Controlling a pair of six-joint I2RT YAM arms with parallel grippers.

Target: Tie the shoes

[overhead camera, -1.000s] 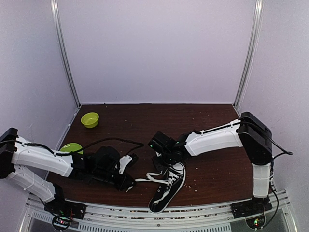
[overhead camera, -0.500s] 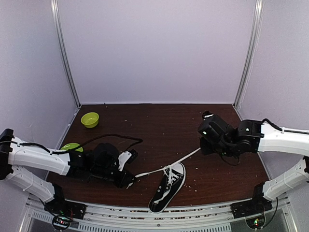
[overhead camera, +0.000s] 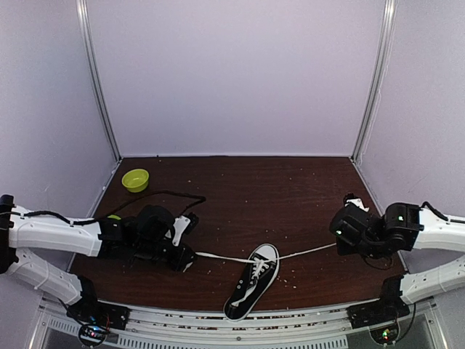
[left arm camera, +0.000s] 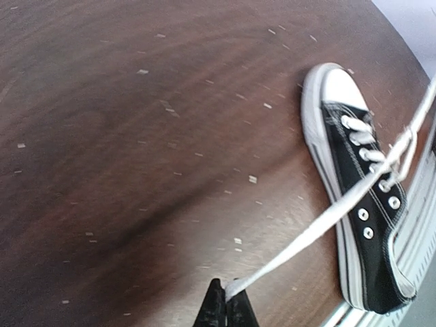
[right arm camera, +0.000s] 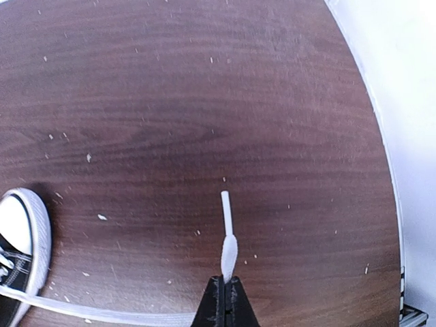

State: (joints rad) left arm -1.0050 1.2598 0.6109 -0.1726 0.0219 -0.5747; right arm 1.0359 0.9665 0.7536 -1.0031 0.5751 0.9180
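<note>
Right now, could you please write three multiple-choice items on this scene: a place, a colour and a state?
1. Where is the sneaker on the table?
A. near the front edge
B. far left corner
C. against the back wall
2. What colour are the laces?
A. red
B. white
C. black
3. How are the left gripper and right gripper?
A. both open
B. one open
C. both shut on the laces
Key: 1 A, it lies by the near edge; 2 B, white in every view; 3 C, each wrist view shows it clamped on a lace.
</note>
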